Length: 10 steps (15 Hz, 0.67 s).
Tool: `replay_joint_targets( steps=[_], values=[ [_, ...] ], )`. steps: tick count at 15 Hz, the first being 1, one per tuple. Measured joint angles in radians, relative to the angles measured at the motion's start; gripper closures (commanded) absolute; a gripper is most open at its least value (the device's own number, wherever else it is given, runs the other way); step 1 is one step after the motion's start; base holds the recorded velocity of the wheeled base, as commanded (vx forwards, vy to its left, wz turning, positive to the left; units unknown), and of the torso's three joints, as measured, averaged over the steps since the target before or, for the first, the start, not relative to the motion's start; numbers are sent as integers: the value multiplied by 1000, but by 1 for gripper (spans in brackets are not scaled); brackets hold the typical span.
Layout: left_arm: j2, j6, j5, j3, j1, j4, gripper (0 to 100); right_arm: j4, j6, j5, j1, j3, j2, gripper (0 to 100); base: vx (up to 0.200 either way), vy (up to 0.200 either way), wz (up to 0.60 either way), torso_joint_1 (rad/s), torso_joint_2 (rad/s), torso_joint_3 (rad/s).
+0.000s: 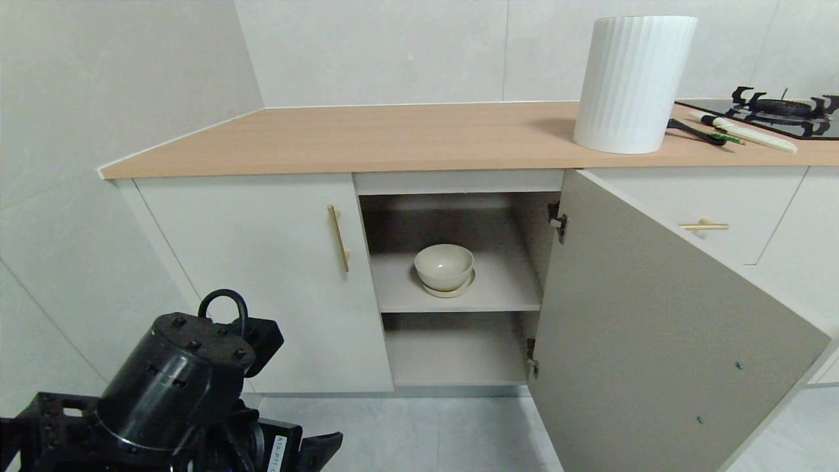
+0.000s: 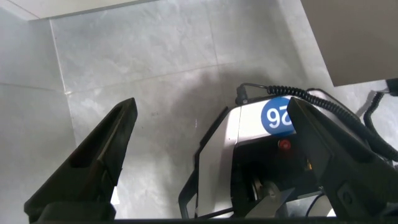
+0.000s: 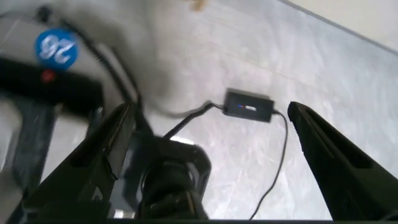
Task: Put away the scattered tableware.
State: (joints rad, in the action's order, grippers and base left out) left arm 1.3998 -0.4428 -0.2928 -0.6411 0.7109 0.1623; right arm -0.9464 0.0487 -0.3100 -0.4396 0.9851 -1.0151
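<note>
A beige bowl (image 1: pixel 444 265) sits on a matching saucer (image 1: pixel 452 290) on the upper shelf (image 1: pixel 505 288) of the open cabinet. On the wooden counter (image 1: pixel 393 137) at the far right lie a few utensils: a cream-handled one (image 1: pixel 747 136) and a black one (image 1: pixel 693 132). My left arm (image 1: pixel 174 387) hangs low at the front left, well below and left of the shelf. My left gripper (image 2: pixel 211 109) is open over the grey floor with nothing between its fingers. My right gripper (image 3: pixel 211 111) is open too, also pointing at the floor and holding nothing.
The cabinet door (image 1: pixel 655 314) stands swung wide open to the right. The lower shelf (image 1: pixel 452 354) is bare. A tall white ribbed container (image 1: pixel 632 82) stands on the counter beside a gas hob (image 1: pixel 783 108). A black adapter (image 3: pixel 249 104) with a cable lies on the floor.
</note>
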Motion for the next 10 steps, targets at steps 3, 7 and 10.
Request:
replay_joint_targets(
  steps=[3, 7, 10],
  values=[
    [0, 0, 0, 0, 0, -1, 0, 125, -39, -7, 160, -27, -67, 0, 0, 0, 0, 0, 0, 0],
    [0, 0, 0, 0, 0, -3, 0, 338, -50, -30, 266, -81, -135, 0, 0, 0, 0, 0, 0, 0],
    [0, 0, 0, 0, 0, -5, 0, 409, -48, -29, 286, -104, -160, 0, 0, 0, 0, 0, 0, 0]
  ],
)
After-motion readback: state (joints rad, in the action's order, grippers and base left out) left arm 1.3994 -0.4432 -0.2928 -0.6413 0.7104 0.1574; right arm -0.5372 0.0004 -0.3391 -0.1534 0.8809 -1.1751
